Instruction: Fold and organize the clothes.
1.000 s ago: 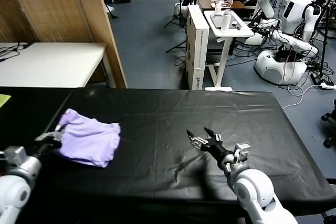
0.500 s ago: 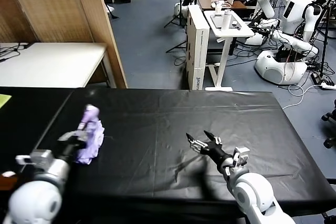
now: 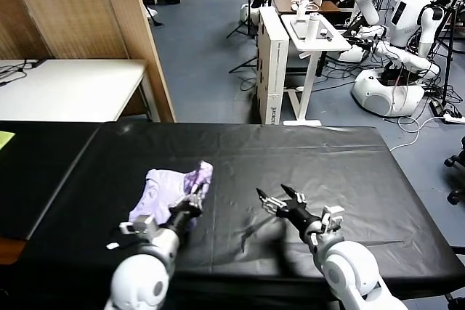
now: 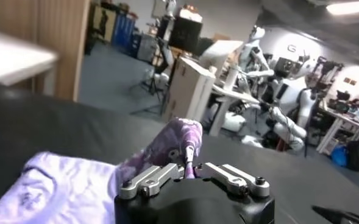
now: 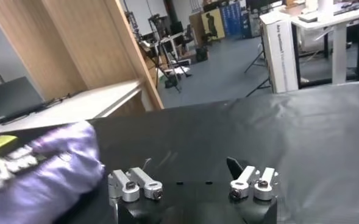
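The clothes, one light lavender T-shirt [image 3: 166, 188], lie bunched on the black table [image 3: 341, 157], left of centre. A darker purple patterned flap [image 3: 200, 175] stands up at the shirt's right end. My left gripper [image 3: 193, 200] is at that flap, shut on a fold of the cloth. The left wrist view shows the patterned fold [image 4: 180, 143] rising from between the closed fingers of the left gripper [image 4: 188, 170]. My right gripper [image 3: 280, 199] hovers low over bare table to the shirt's right, open and holding nothing. In the right wrist view the right gripper [image 5: 189, 168] has spread fingers, with the shirt [image 5: 45, 173] off to one side.
A white table [image 3: 65, 85] and a wooden partition [image 3: 109, 27] stand behind the black table on the left. A white stand with a carton [image 3: 290, 63] and other robots [image 3: 407, 27] are beyond the far edge. A yellow-green item [image 3: 4, 138] lies at the far left.
My left arm has swept to the right, carrying the shirt from the table's left edge to left of centre. The shirt bunched up midway. My right gripper has hardly moved.
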Robot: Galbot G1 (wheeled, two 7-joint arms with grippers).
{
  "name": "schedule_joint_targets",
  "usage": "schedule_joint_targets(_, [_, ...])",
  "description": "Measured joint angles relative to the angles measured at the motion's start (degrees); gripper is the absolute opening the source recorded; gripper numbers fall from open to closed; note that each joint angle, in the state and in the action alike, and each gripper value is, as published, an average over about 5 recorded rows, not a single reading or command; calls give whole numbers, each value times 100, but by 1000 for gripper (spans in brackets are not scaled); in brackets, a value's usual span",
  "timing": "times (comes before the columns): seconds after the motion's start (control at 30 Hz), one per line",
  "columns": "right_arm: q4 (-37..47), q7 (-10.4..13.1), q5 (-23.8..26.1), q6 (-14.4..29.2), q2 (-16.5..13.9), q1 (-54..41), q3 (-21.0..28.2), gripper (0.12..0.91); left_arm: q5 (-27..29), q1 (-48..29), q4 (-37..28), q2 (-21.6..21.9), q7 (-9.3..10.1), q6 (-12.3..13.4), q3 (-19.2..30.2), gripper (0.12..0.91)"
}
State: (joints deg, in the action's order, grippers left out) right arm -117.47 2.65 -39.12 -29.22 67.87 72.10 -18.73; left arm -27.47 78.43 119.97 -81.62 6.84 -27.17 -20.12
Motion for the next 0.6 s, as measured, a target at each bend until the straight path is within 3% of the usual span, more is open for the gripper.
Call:
schedule_joint_targets(0.27, [100,333,-670,-299,-7,-221,309,907,207,108,43,-216,-185,59,212,729])
schedule_joint_targets(0.37, [172,483,-1008,-428,59,-326,427,907,241,113,144,-191,-207,138,155,862])
schedule_joint_targets(0.6, [546,571,-1456,-521,310,-610,769,907,255,159,283,-2,-156,318,-132,906])
